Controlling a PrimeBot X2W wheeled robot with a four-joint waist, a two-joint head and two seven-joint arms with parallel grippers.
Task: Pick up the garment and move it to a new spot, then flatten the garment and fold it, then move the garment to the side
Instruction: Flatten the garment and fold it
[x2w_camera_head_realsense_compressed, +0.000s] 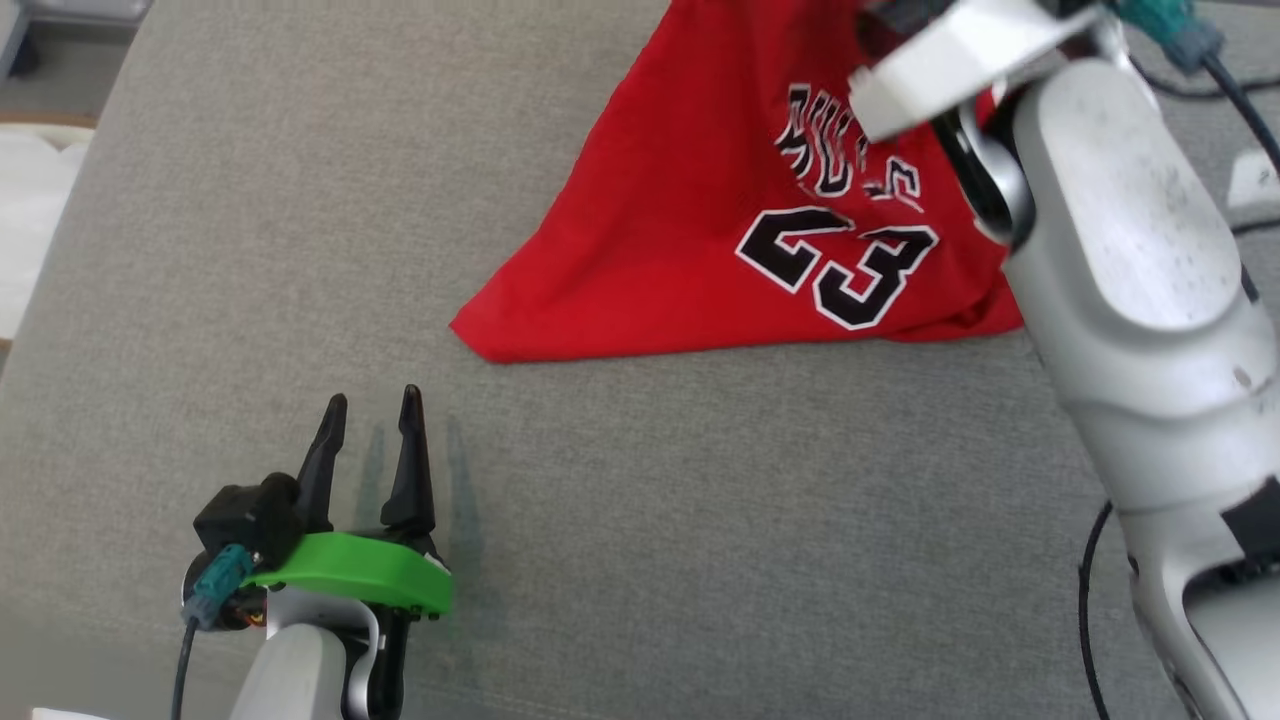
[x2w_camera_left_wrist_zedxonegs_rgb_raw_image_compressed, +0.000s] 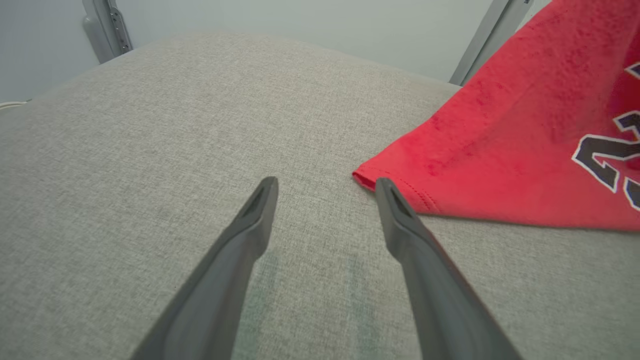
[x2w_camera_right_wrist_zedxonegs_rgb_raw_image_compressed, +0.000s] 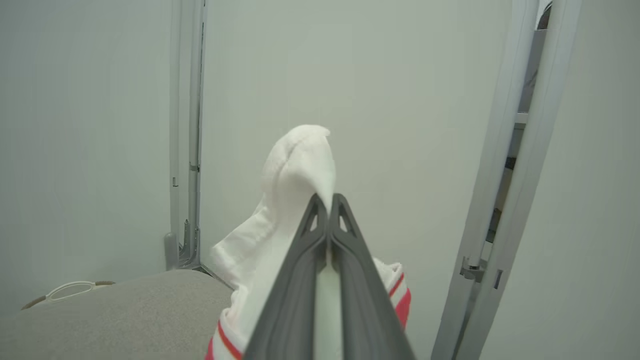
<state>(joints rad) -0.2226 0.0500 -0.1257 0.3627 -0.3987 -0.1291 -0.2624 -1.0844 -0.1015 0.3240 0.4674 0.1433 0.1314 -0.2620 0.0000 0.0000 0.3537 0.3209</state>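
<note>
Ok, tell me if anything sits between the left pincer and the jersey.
Nothing visible does: bare grey surface runs from the open left pincer to the nearest hem corner of the garment.

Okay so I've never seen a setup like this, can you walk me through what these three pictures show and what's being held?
This is a two-armed robot. One picture looks down from its head; the other two look along each arm's gripper. On the grey fabric surface lies a red jersey T-shirt numbered 23. The left gripper is open, near the shirt's corner. The right gripper is shut on the shirt's white sleeve, holding that end up while the hem rests on the surface.
</note>
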